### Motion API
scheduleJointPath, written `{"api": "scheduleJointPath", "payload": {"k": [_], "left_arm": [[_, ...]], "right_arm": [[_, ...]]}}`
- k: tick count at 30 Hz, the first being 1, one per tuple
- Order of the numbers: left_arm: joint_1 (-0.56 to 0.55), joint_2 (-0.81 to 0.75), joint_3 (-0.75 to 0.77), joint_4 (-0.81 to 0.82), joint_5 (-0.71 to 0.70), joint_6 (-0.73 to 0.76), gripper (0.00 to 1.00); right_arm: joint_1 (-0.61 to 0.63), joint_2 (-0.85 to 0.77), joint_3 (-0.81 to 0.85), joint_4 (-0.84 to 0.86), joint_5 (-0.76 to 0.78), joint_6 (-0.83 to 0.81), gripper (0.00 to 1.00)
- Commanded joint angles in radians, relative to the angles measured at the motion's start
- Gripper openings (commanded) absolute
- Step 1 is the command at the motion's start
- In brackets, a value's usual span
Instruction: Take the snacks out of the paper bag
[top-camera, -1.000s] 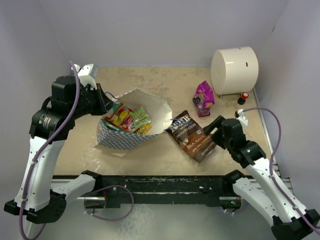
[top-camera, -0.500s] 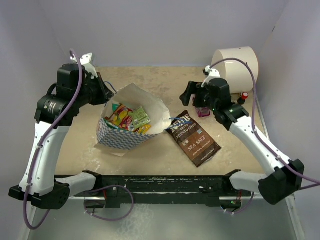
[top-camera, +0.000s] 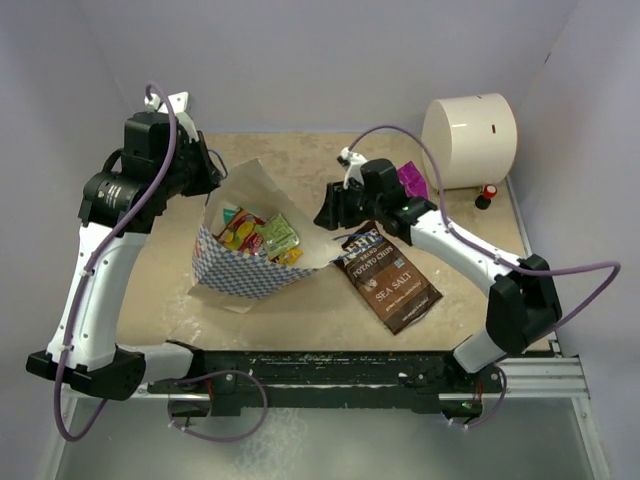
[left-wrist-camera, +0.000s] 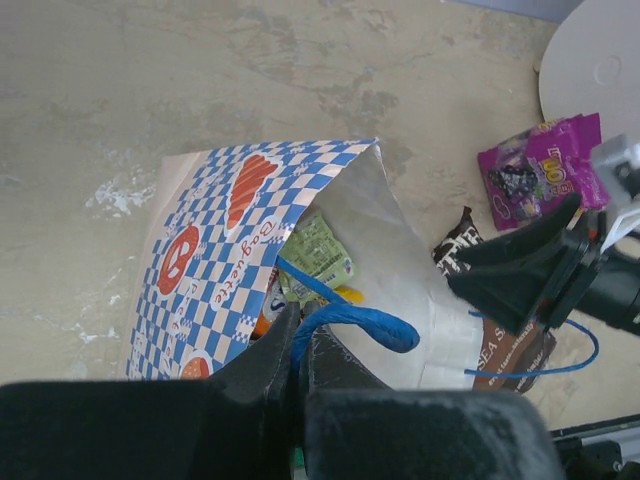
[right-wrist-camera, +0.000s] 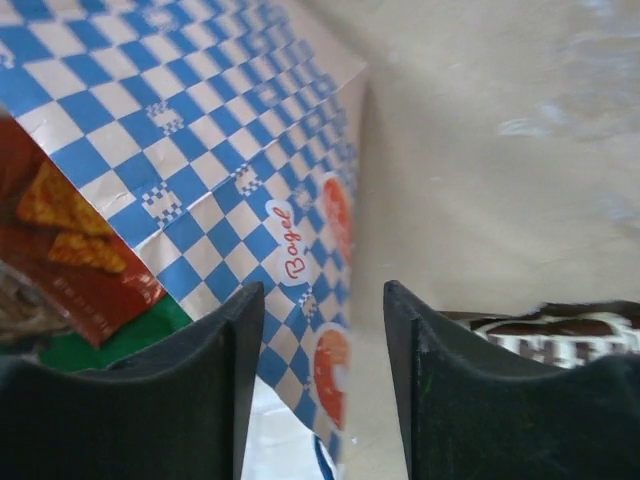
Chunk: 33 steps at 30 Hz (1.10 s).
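Left gripper (left-wrist-camera: 300, 338) is clamped on the blue handle (left-wrist-camera: 352, 322) of the bag (top-camera: 240, 280); right gripper (right-wrist-camera: 325, 300) stands open and holds nothing.
The right gripper hangs at the bag's right rim; whether it touches, I cannot tell. The bag lies left of the desk's (top-camera: 300, 165) centre, mouth open, snacks (top-camera: 258, 233) inside. A brown chip bag (top-camera: 388, 277) lies nearer the front edge, a magenta pouch (top-camera: 411, 178) toward the far right corner.

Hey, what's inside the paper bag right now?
Through the open mouth of the paper bag you can see a green packet and red and yellow packets. Whatever lies beneath them is covered by them and the bag's walls.
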Motion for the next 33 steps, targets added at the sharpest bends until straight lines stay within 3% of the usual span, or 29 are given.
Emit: {"api": "scheduleJointPath", "payload": {"k": [1, 7, 8, 16, 23, 28, 33], "left_arm": [[-0.001, 0.016, 0.079, 0.060, -0.080, 0.015, 0.00], [0.018, 0.094, 0.183, 0.063, -0.133, 0.042, 0.00], [0.027, 0.108, 0.202, 0.082, -0.122, 0.056, 0.00], [0.046, 0.158, 0.189, 0.285, 0.244, 0.139, 0.00], [0.047, 0.052, -0.001, 0.330, 0.341, 0.170, 0.00], [0.047, -0.099, -0.162, 0.283, 0.357, 0.119, 0.00], [0.047, -0.202, -0.211, 0.219, 0.350, 0.061, 0.00]], "right_arm": [[0.112, 0.016, -0.009, 0.094, -0.130, 0.009, 0.45], [0.274, 0.074, 0.031, 0.247, -0.174, 0.033, 0.17], [0.295, 0.086, 0.035, 0.295, -0.170, 0.055, 0.16], [0.435, 0.166, 0.083, 0.523, -0.027, 0.175, 0.22], [0.481, 0.214, 0.159, 0.413, 0.060, 0.131, 0.25], [0.481, 0.080, -0.009, 0.315, 0.159, 0.107, 0.35], [0.483, -0.049, -0.145, 0.269, 0.243, -0.083, 0.47]]}}
